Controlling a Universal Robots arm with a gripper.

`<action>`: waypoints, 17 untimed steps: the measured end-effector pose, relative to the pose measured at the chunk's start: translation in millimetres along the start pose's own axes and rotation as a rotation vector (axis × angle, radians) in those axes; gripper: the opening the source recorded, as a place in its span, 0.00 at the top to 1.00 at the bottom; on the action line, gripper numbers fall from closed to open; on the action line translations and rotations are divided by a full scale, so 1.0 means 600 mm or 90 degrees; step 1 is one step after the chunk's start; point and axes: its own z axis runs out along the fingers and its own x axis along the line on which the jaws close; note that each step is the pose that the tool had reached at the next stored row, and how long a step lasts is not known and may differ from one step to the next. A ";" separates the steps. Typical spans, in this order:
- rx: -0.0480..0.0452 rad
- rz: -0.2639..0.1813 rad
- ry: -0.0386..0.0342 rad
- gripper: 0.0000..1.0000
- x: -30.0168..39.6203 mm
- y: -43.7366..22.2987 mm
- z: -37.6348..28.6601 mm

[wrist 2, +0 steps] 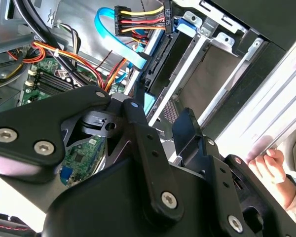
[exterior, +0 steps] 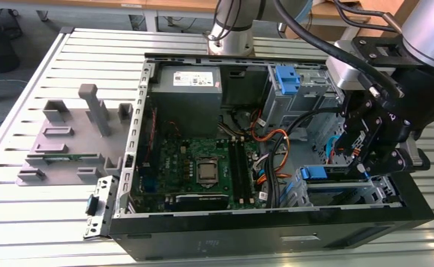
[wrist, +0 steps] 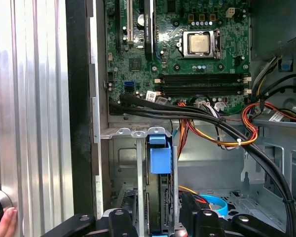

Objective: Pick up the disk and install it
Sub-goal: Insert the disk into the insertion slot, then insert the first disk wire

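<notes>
Pincer (wrist: 160, 224) fingers stand on either side of the disk (wrist: 159, 197), which sits edge-on in the drive bay; whether they clamp it I cannot tell. Seating it well, I judge, means keeping it square to the bay walls and clear of the orange cables (wrist: 227, 140) beside it.

The exterior view looks down from above and a little off at the open computer case (exterior: 276, 222) on the slatted table (exterior: 24, 222), while both wrist views sit close inside it, sharing the green circuit board (wrist: 187, 64) and drive bay (wrist: 158, 163).
</notes>
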 end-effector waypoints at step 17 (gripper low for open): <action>-0.0017 0.000 0.0000 0.51 0.000 -0.012 0.002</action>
